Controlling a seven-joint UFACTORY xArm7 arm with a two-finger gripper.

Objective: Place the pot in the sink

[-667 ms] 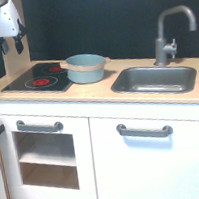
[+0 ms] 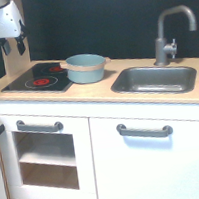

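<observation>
The light blue-teal pot [image 2: 85, 68] with a tan rim band stands upright and lidless on the wooden counter, at the right edge of the black stovetop [image 2: 38, 78]. The grey metal sink [image 2: 155, 79] lies to its right in the exterior view, with a curved grey faucet [image 2: 170, 33] behind it. My gripper [image 2: 13, 47] hangs from a white arm at the upper left, well above the stovetop and left of the pot. Its dark fingers are apart and hold nothing.
The toy kitchen has a white front with two grey handles [image 2: 39, 127] [image 2: 144, 131] and an open oven window [image 2: 47, 162]. A wooden side panel [image 2: 17, 62] rises behind the gripper. A dark wall stands behind the counter.
The gripper has shifted slightly to the right and a little lower. The pot and sink have not moved.
</observation>
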